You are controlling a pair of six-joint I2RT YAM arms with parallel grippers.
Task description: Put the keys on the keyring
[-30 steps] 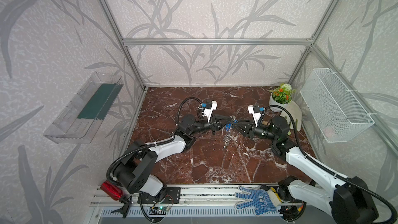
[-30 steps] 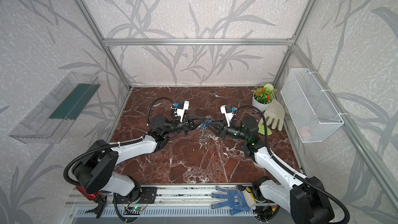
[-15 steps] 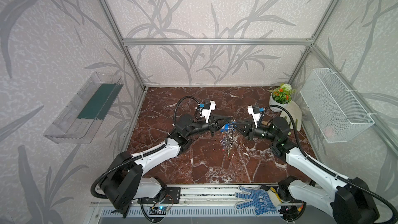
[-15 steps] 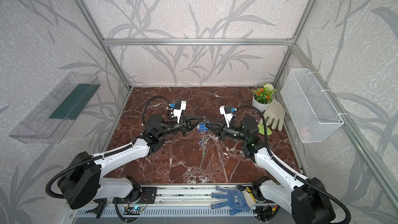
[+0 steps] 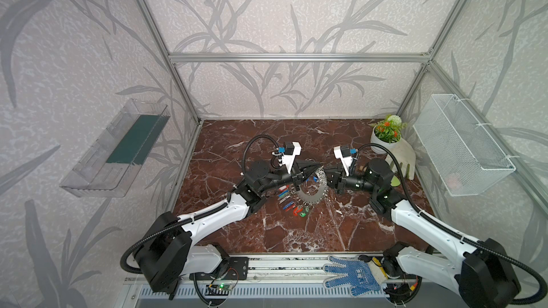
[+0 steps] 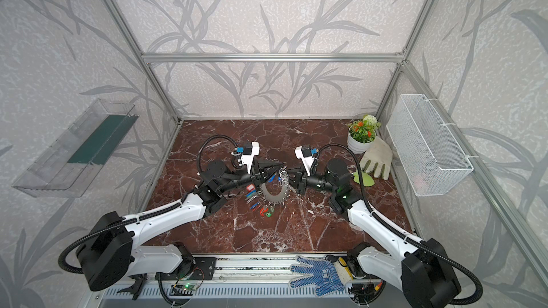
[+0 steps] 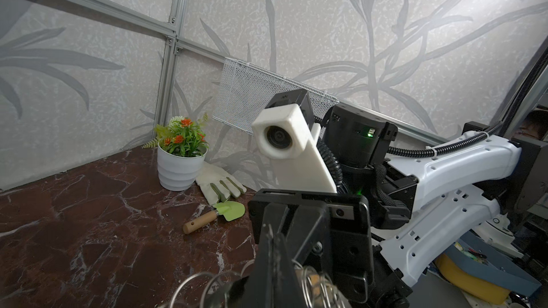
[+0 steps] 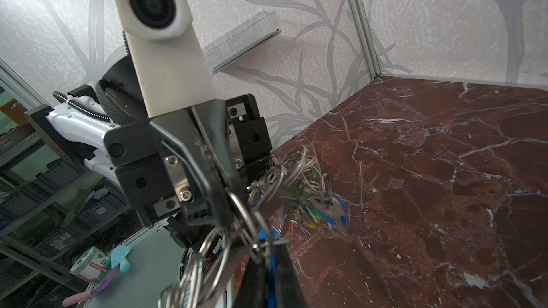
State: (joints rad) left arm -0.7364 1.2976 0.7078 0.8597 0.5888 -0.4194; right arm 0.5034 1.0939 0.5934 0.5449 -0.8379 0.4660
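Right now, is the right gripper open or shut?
Shut: the right gripper pinches a blue key between closed fingers.

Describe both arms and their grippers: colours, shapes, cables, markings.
Both arms match: the left arm and right arm have white moulded links joined by black cylindrical joints. A black corrugated cable loops along each. The left gripper and right gripper are black, with tapering fingers. Each wrist carries a white boxy camera housing with a blue connector. A green light glows on the right arm.
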